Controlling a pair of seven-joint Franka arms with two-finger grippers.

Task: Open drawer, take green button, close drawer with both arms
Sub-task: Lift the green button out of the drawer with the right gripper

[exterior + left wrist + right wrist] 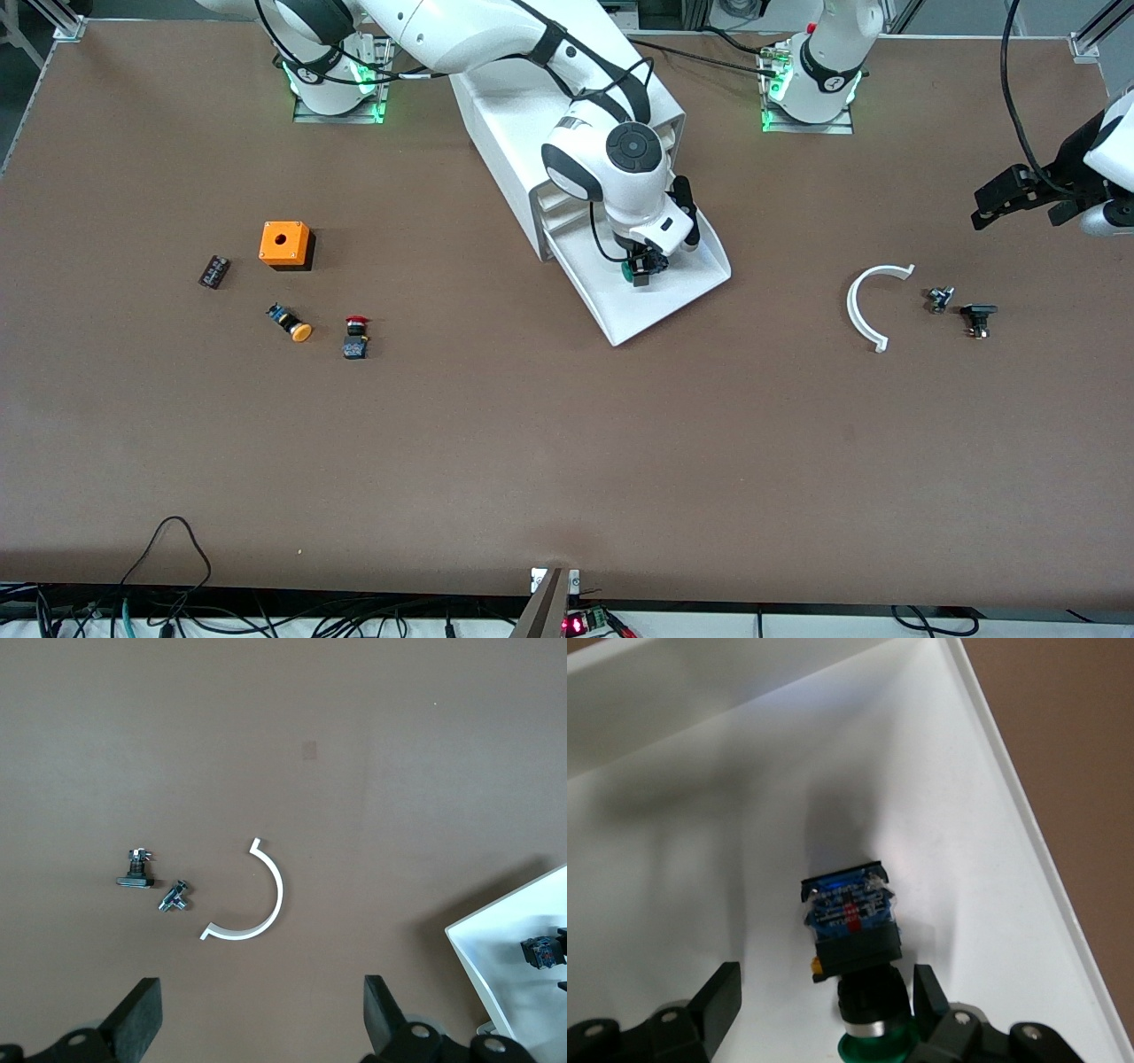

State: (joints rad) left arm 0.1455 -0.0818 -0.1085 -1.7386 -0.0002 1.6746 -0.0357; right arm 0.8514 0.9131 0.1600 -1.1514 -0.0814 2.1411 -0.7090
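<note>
The lowest drawer [651, 310] of the white cabinet [505, 133] is pulled out toward the front camera. The green-capped button [634, 271] lies in it on its side. My right gripper [645, 266] is down in the drawer and open. In the right wrist view the button [855, 930], black and blue with a green cap, lies between the fingers of my right gripper [826, 985], close to one finger [926, 992], on the drawer floor [700, 833]. My left gripper [985, 206] is open and empty, held high over the left arm's end of the table. It shows open in its wrist view [260, 1001].
An orange box [285, 244], a small black part [213, 271], an orange-capped button [292, 323] and a red-capped button [356, 337] lie toward the right arm's end. A white arc piece [864, 310] and two small metal parts [939, 299] [978, 317] lie under the left gripper.
</note>
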